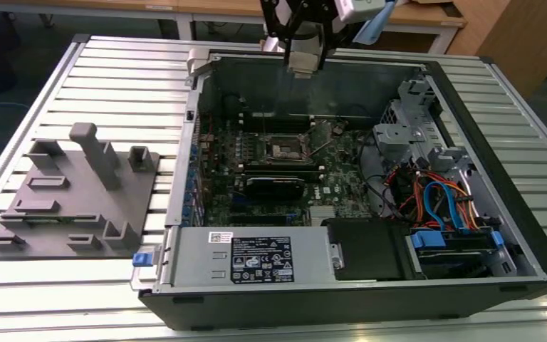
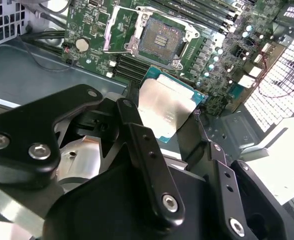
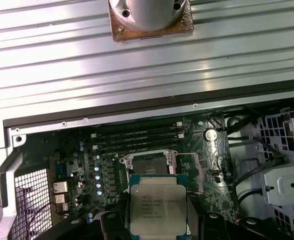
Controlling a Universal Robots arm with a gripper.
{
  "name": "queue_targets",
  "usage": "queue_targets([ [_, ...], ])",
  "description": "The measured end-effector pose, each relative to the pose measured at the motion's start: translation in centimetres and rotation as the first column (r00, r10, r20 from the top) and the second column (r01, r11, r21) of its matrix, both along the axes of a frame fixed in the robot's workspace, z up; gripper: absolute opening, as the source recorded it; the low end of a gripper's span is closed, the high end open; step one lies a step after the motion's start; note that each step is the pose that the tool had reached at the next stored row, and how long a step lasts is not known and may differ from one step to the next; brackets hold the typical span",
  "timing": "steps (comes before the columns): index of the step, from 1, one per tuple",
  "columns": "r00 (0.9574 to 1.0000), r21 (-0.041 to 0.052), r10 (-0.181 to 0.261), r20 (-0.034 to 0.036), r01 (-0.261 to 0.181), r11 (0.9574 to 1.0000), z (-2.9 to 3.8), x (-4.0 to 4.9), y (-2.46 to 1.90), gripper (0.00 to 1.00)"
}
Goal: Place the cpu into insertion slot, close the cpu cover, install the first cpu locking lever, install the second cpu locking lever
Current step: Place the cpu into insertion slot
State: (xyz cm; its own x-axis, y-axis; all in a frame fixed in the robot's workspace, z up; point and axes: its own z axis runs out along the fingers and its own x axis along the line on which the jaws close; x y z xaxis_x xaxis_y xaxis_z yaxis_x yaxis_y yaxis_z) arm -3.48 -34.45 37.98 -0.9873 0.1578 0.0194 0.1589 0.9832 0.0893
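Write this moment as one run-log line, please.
gripper: shut on cpu | cpu: above computer case, unseated | insertion slot: empty

Item 1: black-and-white label on the grey power supply box, lower centre of the exterior view; the print is too small for me to read.
Item 2: small white sticker at that label's upper left corner; not readable.
Item 3: etched lines on the metal top of the cpu gripped in my tool, in the first wrist view; I cannot make out the characters.
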Motion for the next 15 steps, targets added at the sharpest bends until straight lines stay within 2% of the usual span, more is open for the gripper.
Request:
queue_targets([
  [15,0.9988,0.0,-0.049,0.0,0.049,0.9988,-0.01,0.0,0.0,0.54],
])
